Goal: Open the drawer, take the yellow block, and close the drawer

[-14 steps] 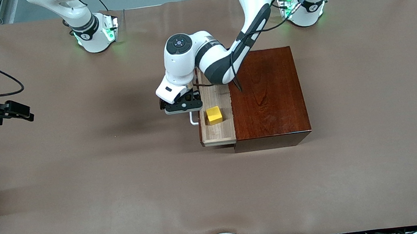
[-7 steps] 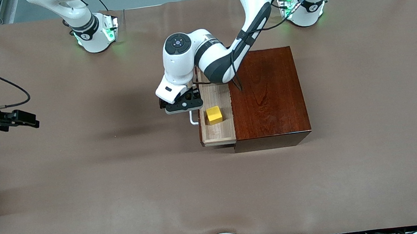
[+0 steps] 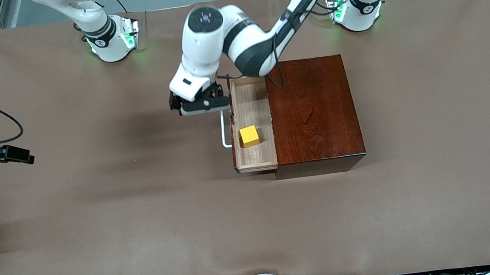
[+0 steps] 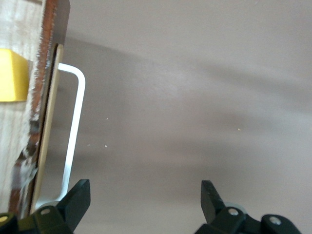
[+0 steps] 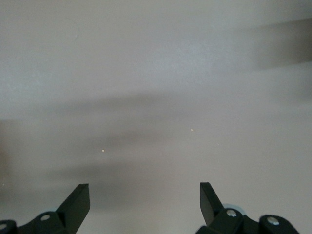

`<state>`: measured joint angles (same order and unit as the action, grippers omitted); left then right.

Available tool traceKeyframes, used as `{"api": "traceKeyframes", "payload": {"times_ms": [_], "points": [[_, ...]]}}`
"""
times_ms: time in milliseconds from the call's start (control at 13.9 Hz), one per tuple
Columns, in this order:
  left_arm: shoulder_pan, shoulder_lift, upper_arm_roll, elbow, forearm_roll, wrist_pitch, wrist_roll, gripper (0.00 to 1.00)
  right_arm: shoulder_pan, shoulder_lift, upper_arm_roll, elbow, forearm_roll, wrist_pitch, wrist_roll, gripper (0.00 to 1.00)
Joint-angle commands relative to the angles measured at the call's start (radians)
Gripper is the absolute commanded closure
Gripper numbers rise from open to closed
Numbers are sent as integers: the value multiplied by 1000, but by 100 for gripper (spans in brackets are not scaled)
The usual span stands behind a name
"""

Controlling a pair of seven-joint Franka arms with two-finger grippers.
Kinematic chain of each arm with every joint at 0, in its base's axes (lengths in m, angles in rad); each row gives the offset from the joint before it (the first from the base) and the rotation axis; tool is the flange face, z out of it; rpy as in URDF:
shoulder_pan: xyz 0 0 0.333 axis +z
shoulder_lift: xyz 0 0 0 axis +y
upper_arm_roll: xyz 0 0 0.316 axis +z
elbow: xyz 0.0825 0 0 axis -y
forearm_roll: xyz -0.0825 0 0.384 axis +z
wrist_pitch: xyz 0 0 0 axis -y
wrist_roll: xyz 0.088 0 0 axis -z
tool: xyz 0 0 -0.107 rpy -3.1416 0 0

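block (image 3: 249,135): bright yellow, plain
drawer (image 3: 251,109): pale wood grain
handle (image 3: 224,130): white
box (image 3: 313,111): glossy reddish-brown, grained
table (image 3: 97,219): brown, plain

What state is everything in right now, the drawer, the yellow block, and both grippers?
drawer: pulled open from the wooden box, its white handle free.
yellow block: resting in the drawer, untouched.
left gripper: open, empty, raised beside the drawer's front, off the handle.
right gripper: open, empty, waiting over bare table at the right arm's end.
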<state>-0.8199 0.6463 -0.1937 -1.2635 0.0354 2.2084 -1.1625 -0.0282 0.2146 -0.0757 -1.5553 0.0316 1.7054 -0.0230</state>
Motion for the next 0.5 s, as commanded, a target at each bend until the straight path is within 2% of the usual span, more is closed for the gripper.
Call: {"api": "traceKeyframes", "payload": {"times_ms": [0, 216, 360, 432], "points": [[8, -60, 13, -14, -23, -82, -3, 0, 7, 57, 10, 29, 13, 14, 8, 0], [82, -160, 16, -14, -15, -273, 18, 0, 40, 66, 13, 29, 16, 13, 8, 0], [154, -245, 19, -17, -8, -389, 146, 0, 89, 66, 13, 27, 34, 0, 37, 0], [188, -278, 20, -23, -8, -448, 237, 0, 117, 68, 14, 27, 36, 0, 142, 0]]}}
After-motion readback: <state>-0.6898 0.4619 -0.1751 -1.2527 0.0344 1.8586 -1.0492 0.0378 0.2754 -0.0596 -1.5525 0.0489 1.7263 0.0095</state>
